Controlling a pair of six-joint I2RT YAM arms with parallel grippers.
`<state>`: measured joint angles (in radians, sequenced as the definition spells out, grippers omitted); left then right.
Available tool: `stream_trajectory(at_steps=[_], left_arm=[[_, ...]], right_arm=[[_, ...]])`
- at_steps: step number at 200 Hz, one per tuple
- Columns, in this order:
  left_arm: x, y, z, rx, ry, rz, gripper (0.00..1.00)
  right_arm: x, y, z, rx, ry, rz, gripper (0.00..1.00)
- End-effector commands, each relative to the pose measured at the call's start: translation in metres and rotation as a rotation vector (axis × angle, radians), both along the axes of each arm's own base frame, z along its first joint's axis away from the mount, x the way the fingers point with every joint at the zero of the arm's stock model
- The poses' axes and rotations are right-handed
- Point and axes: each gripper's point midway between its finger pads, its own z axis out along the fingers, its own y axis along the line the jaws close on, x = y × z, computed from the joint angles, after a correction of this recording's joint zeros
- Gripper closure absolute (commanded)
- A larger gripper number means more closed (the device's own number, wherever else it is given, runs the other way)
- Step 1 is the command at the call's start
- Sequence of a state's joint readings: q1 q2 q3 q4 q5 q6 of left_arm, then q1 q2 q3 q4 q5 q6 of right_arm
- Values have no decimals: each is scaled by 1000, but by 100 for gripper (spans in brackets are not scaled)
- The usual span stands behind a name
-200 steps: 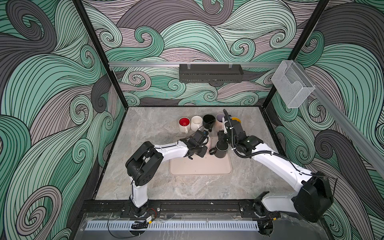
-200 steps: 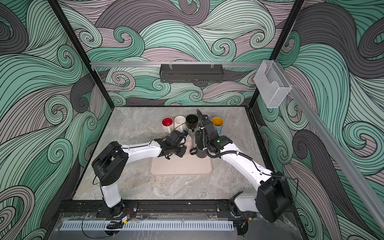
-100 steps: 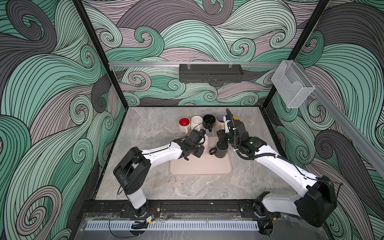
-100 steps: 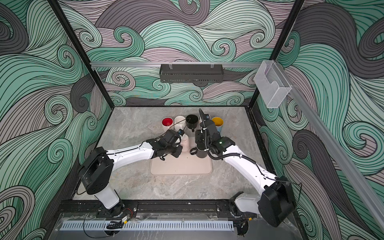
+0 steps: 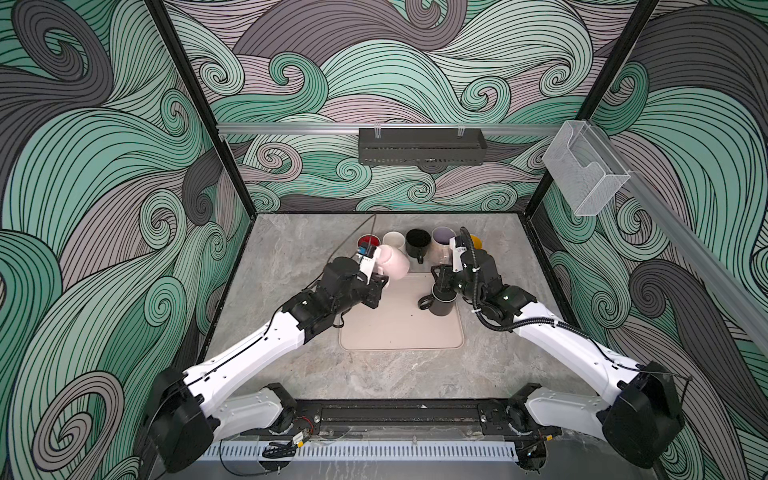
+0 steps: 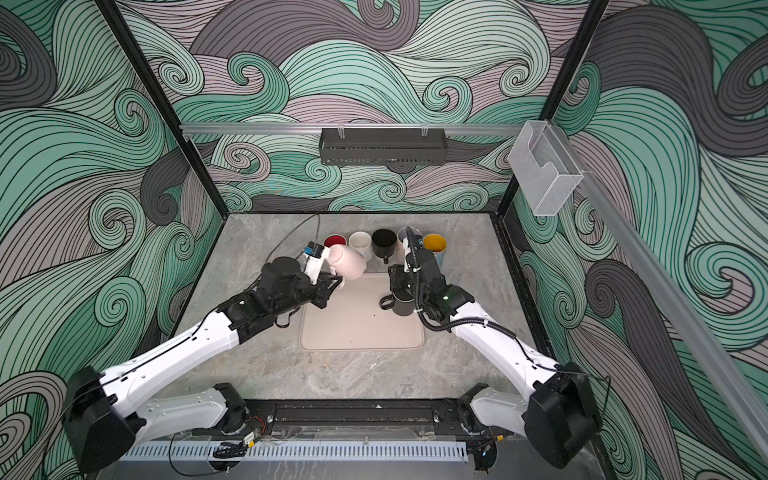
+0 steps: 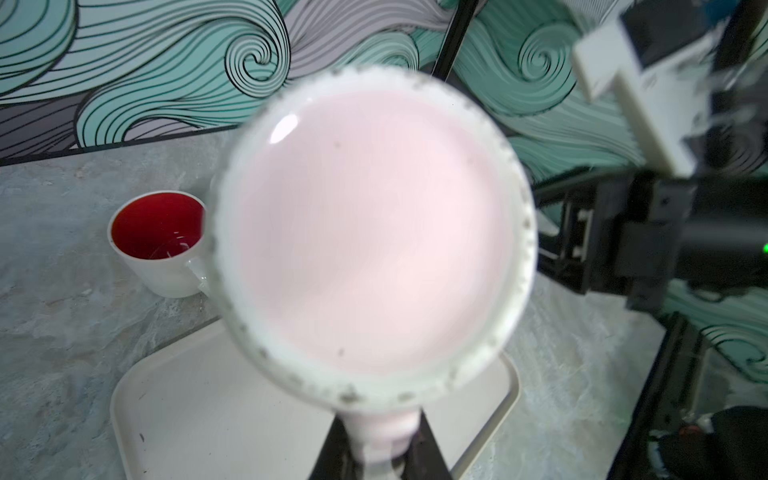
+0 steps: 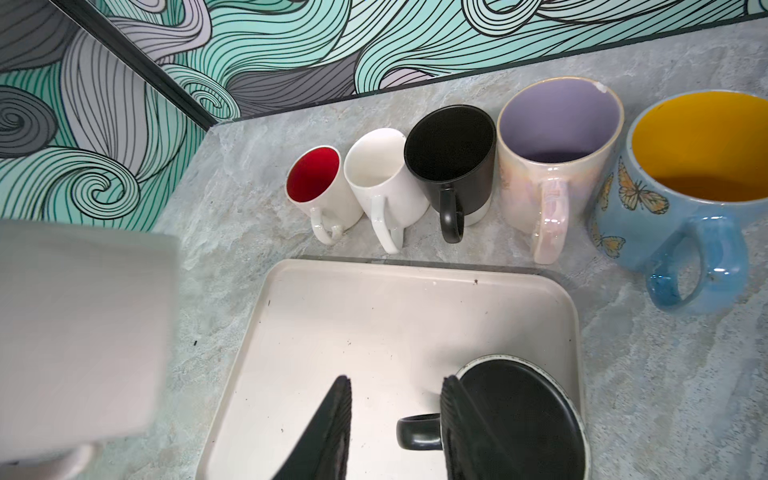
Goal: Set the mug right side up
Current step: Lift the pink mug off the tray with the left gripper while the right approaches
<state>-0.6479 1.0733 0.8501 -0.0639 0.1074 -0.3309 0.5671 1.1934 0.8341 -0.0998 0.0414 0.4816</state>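
A pink mug (image 5: 392,261) hangs tilted on its side above the far left corner of the beige tray (image 5: 399,328). My left gripper (image 5: 380,279) is shut on its handle. In the left wrist view the mug's base (image 7: 374,228) faces the camera and the handle runs down between the jaws of the left gripper (image 7: 380,453). A black mug (image 5: 442,305) stands upside down on the tray's right side. My right gripper (image 8: 395,415) hovers open over the black mug's handle (image 8: 417,432), both fingers clear of the mug.
Several upright mugs line the table behind the tray: red-lined (image 5: 369,242), white (image 5: 394,241), black (image 5: 417,243), lilac-lined (image 8: 557,137) and blue with yellow inside (image 8: 698,166). A black rack (image 5: 422,146) hangs on the back wall. A blurred pale shape (image 8: 83,332) fills one side of the right wrist view.
The left arm has drawn back and lifted the pink mug off the tray, tipping it onto its side. The right gripper has stayed over the black mug.
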Motion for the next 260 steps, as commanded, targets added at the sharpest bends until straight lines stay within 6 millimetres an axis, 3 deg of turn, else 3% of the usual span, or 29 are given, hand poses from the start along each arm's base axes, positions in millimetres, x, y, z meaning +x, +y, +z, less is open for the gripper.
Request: stream_trajectory(at_steps=[1,18,53,71,94,122,171,186,220,260], left_arm=[[-9,6,77,-356,-99,-75,100],[-11,17,95,-491,-103,-91,100],[-18,20,124,-747,-100,-239,100],[-18,20,132,-833,-97,-296,100],[-17,16,138,-907,-90,-365,100],[-16,8,137,-933,-69,-440,100],[-5,1,109,-860,-14,-393,100],[-3,-2,100,-804,4,-372,100],[5,-21,46,-548,91,-310,100],[11,-44,-6,-466,149,-332,100]], right_arm=[[-2,10,23,172,-74,20,63],[-8,15,27,241,-91,46,63],[-23,36,40,385,-94,175,63],[-34,47,55,485,-102,249,62],[-46,61,76,619,-106,348,53],[-54,72,101,743,-113,436,50],[-47,78,93,722,-78,436,50],[-41,79,81,698,-32,409,52],[-31,67,52,563,6,302,55],[-33,57,50,509,-8,275,56]])
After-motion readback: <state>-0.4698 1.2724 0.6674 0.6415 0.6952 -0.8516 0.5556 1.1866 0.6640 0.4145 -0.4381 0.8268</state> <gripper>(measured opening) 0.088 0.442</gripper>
